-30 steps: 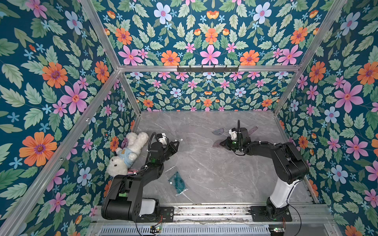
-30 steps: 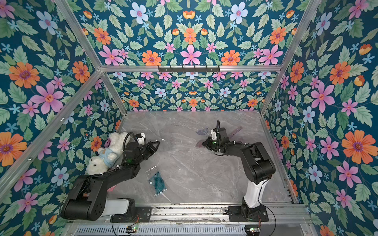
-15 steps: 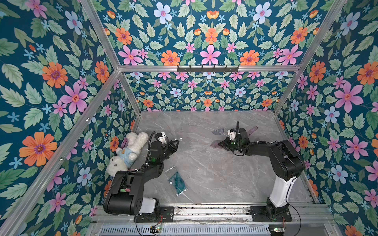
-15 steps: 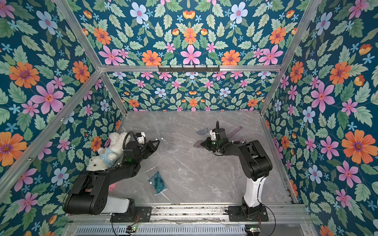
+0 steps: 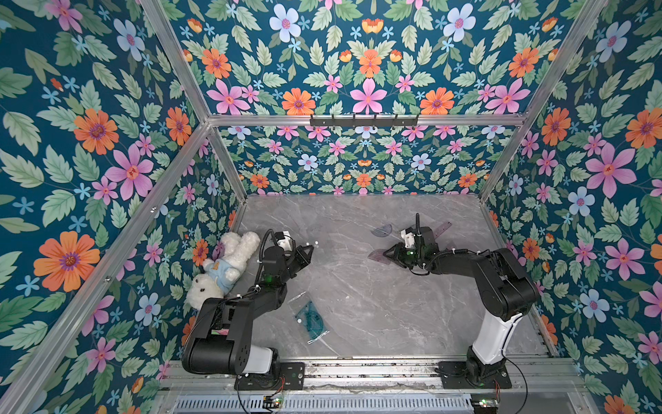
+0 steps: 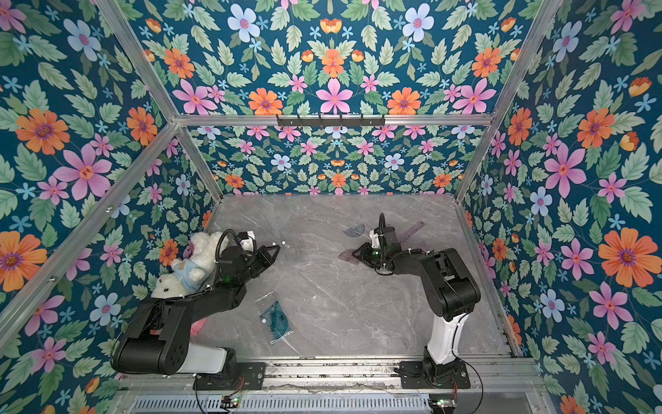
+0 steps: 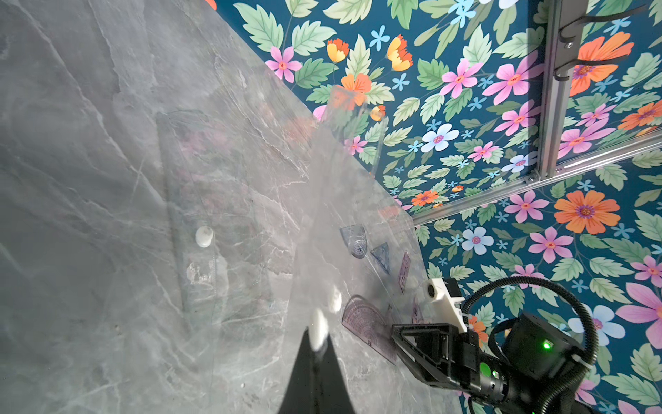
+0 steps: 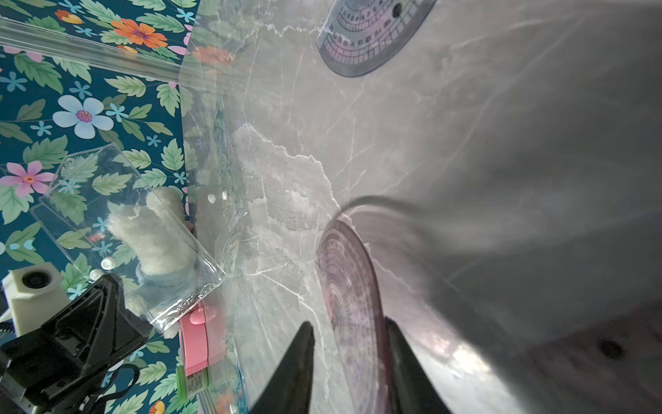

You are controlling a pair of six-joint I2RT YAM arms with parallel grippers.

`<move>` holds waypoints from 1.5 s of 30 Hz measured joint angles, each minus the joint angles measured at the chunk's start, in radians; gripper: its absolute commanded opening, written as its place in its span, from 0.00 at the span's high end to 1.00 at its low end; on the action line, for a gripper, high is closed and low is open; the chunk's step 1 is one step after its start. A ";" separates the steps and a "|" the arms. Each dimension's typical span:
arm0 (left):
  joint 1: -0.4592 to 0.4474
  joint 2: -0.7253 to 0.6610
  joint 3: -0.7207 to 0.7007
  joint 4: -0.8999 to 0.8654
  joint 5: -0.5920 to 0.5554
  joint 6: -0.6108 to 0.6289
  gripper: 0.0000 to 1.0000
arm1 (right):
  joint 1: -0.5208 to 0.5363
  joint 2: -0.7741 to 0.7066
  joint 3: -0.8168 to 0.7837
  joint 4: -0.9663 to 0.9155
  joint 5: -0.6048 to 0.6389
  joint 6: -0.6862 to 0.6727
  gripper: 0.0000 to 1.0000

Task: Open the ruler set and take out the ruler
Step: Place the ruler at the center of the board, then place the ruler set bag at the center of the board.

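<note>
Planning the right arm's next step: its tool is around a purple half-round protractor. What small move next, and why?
Probably draw the right tool straight back off the purple half-round plastic protractor. Its jaws stand apart on either side of the piece, which seems to rest on the grey marble table, and the clear plastic pouch pinched in the shut left tool looks empty.

Glossy plastics on a smooth, marbled counter (image 5: 358, 304)
Clear shiny pouch (image 8: 125, 222) in left tool (image 5: 310, 247); translucent tinted protractor (image 8: 345, 279) at right tool (image 8: 349, 335); fluffy plush toy (image 5: 229, 265).
</note>
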 measured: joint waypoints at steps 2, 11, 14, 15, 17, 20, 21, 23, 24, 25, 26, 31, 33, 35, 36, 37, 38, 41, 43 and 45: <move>0.000 -0.001 0.002 -0.004 -0.008 0.000 1.00 | 0.000 -0.010 -0.002 -0.017 0.014 -0.005 0.62; 0.000 0.013 0.013 -0.018 -0.022 0.004 1.00 | 0.017 -0.077 0.036 -0.231 0.154 -0.085 0.43; 0.000 0.015 0.026 -0.060 -0.032 0.023 1.00 | 0.040 -0.129 0.040 -0.311 0.222 -0.125 0.41; 0.000 0.011 0.034 -0.082 -0.045 0.027 1.00 | 0.047 -0.146 0.042 -0.333 0.240 -0.135 0.41; 0.000 -0.006 0.046 -0.127 -0.071 0.052 1.00 | 0.058 -0.173 0.045 -0.364 0.269 -0.157 0.41; 0.000 -0.035 0.070 -0.207 -0.114 0.084 1.00 | 0.061 -0.229 0.039 -0.406 0.298 -0.164 0.41; 0.000 -0.046 0.082 -0.241 -0.132 0.099 1.00 | 0.061 -0.242 0.036 -0.406 0.310 -0.164 0.41; 0.000 -0.060 0.099 -0.298 -0.163 0.123 0.94 | 0.064 -0.256 0.026 -0.408 0.312 -0.164 0.41; 0.000 -0.069 0.103 -0.325 -0.179 0.134 0.92 | 0.069 -0.264 0.018 -0.414 0.316 -0.164 0.41; 0.000 -0.075 0.104 -0.345 -0.185 0.139 0.89 | 0.073 -0.270 0.013 -0.418 0.316 -0.164 0.40; 0.000 -0.081 0.104 -0.369 -0.195 0.156 0.84 | 0.078 -0.278 0.008 -0.423 0.317 -0.164 0.40; 0.000 -0.089 0.103 -0.468 -0.234 0.182 0.54 | 0.093 -0.306 0.004 -0.438 0.332 -0.164 0.40; 0.000 -0.099 0.103 -0.515 -0.254 0.191 0.39 | 0.097 -0.319 0.004 -0.439 0.335 -0.163 0.40; -0.001 -0.121 0.102 -0.556 -0.276 0.202 0.33 | 0.102 -0.333 0.004 -0.441 0.339 -0.163 0.40; -0.001 -0.140 0.100 -0.575 -0.291 0.205 0.27 | 0.105 -0.341 0.004 -0.441 0.339 -0.163 0.40; -0.001 -0.159 0.098 -0.589 -0.304 0.209 0.22 | 0.109 -0.348 0.004 -0.443 0.340 -0.163 0.40; -0.001 -0.184 0.095 -0.605 -0.319 0.209 0.16 | 0.114 -0.354 0.004 -0.446 0.344 -0.160 0.40; -0.003 -0.265 0.090 -0.646 -0.357 0.214 0.01 | 0.135 -0.375 0.005 -0.452 0.354 -0.161 0.40; -0.003 -0.319 0.088 -0.675 -0.373 0.212 0.01 | 0.153 -0.388 0.007 -0.463 0.359 -0.162 0.40; -0.005 -0.377 0.080 -0.705 -0.386 0.212 0.01 | 0.179 -0.403 0.014 -0.476 0.362 -0.170 0.40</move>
